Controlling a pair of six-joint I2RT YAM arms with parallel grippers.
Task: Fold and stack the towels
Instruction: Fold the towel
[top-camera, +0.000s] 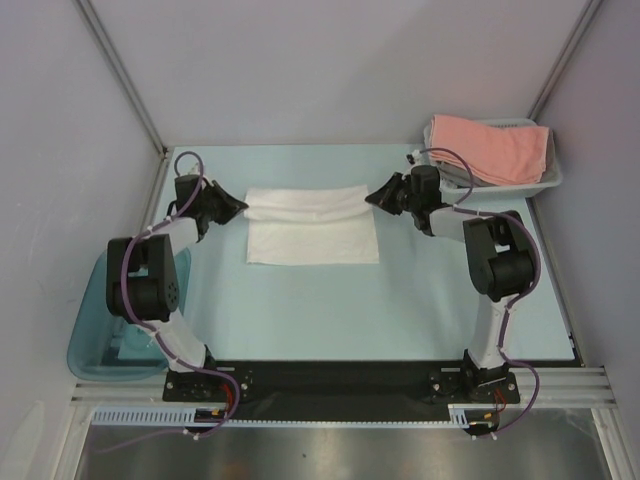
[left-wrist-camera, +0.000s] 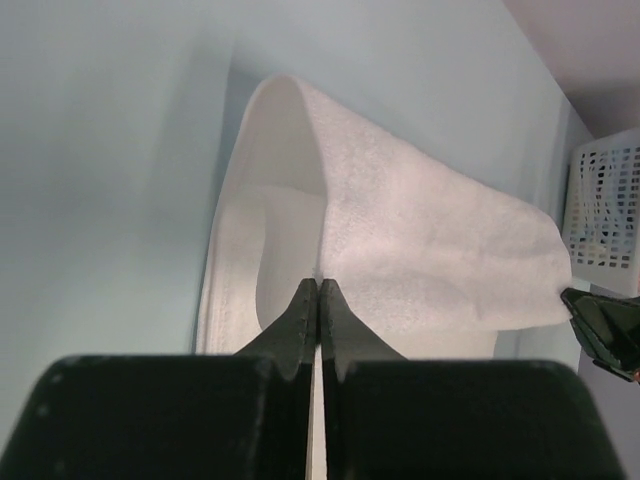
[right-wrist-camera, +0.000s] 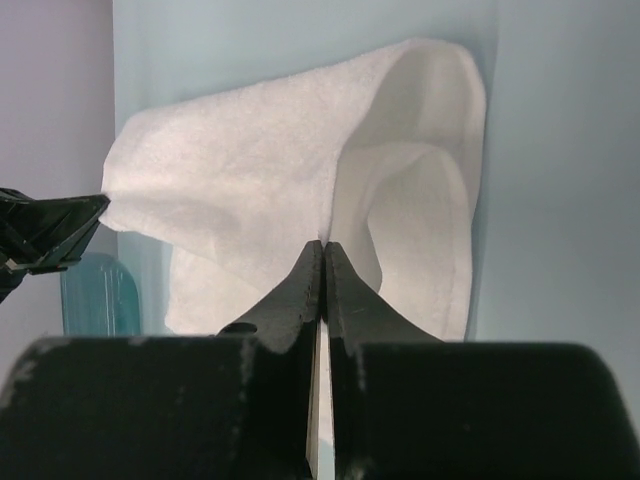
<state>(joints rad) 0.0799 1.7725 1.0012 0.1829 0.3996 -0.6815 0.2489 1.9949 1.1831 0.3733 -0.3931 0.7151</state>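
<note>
Two towels are showing. One white towel (top-camera: 312, 235) is lying mid-frame on the table (top-camera: 400, 310). The left gripper (top-camera: 243, 209) and the right gripper (top-camera: 369, 200) are each pinching one end of its raised upper edge, jaws clamped on the cloth. One pink towel (top-camera: 490, 148) is sitting in the single basket (top-camera: 552, 180), upper right. One tub (top-camera: 95, 345) is lying lower left.

Bright diffuse light; soft shadows under white towel (top-camera: 312, 240); wrist foregrounds blurred
</note>
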